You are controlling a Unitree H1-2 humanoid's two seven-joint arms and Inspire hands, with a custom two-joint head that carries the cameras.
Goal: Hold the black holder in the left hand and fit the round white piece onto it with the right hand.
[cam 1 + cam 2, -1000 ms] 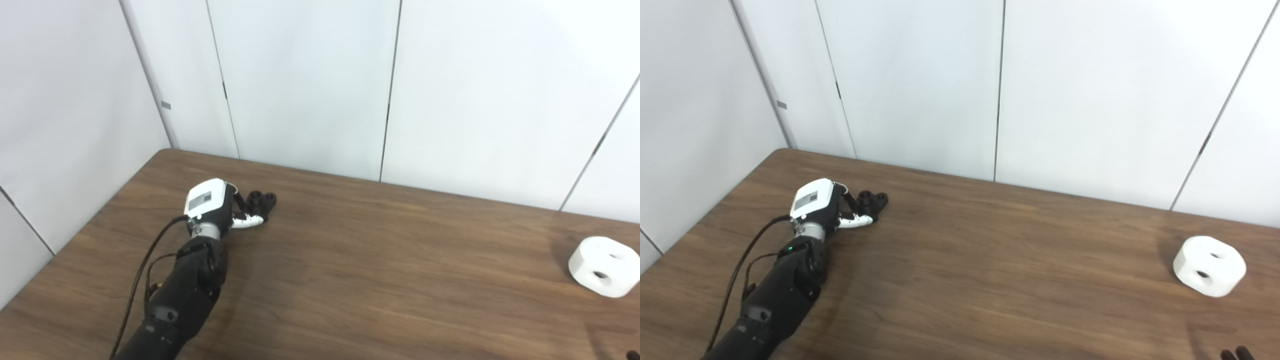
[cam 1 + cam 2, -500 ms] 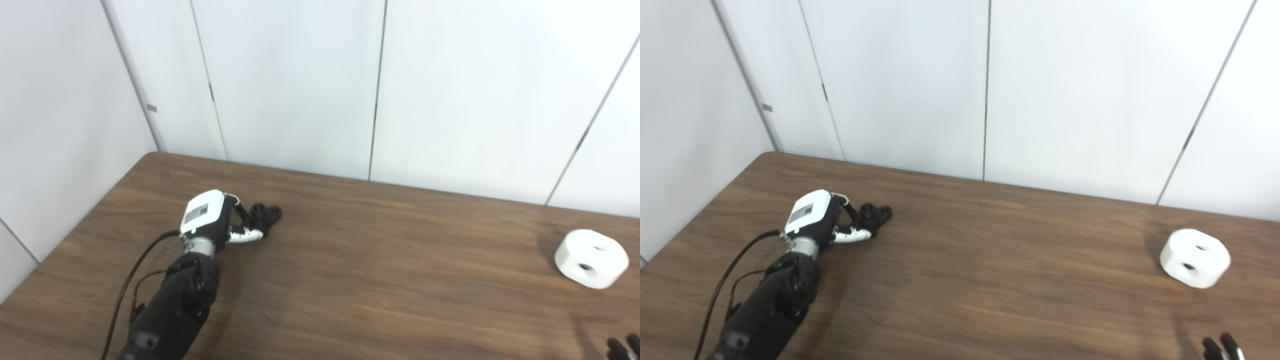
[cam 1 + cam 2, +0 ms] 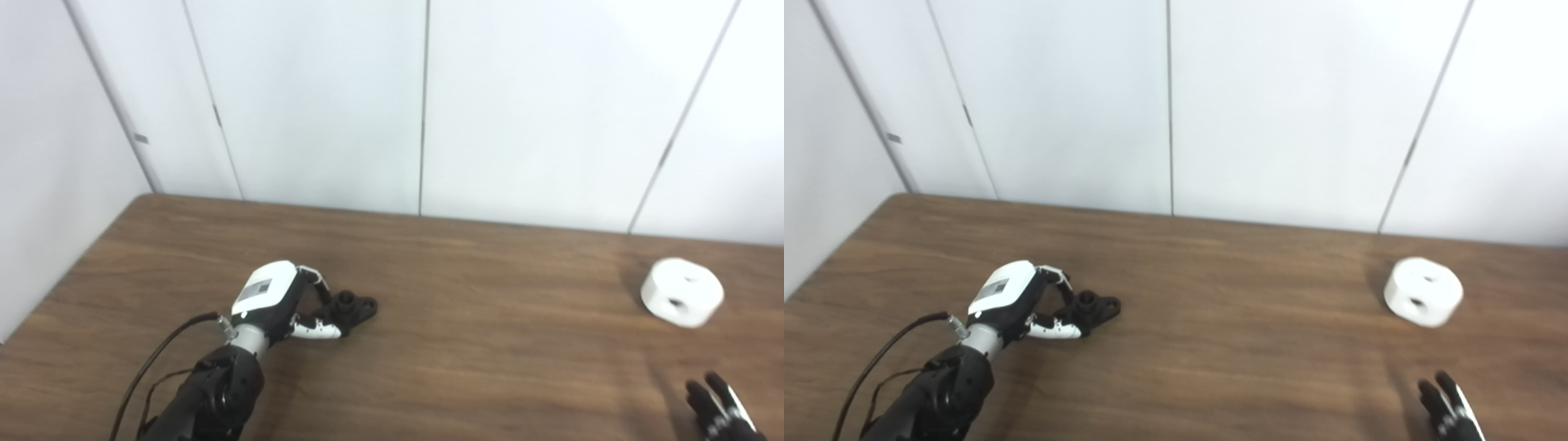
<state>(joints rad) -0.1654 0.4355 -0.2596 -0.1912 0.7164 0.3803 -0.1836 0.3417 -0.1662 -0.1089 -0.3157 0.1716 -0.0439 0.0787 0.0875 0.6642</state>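
The black holder (image 3: 355, 305) lies on the brown table, left of centre, and also shows in the right eye view (image 3: 1096, 306). My left hand (image 3: 278, 301) reaches it from the near left. Its fingers and white-tipped thumb are closed around the holder's near end, and the holder rests on the table. The round white piece (image 3: 681, 291) with two holes sits on the table at the far right, also in the right eye view (image 3: 1423, 290). Only the fingertips of my right hand (image 3: 716, 410) show at the bottom right. They are spread, empty, and well short of the white piece.
The brown wooden table (image 3: 490, 343) runs across the whole view. White wall panels (image 3: 422, 104) stand right behind its far edge and along its left side.
The camera has swung, shifting the whole scene. My right hand's fingertips have come further into view at the bottom right. My left hand keeps the same hold on the holder.
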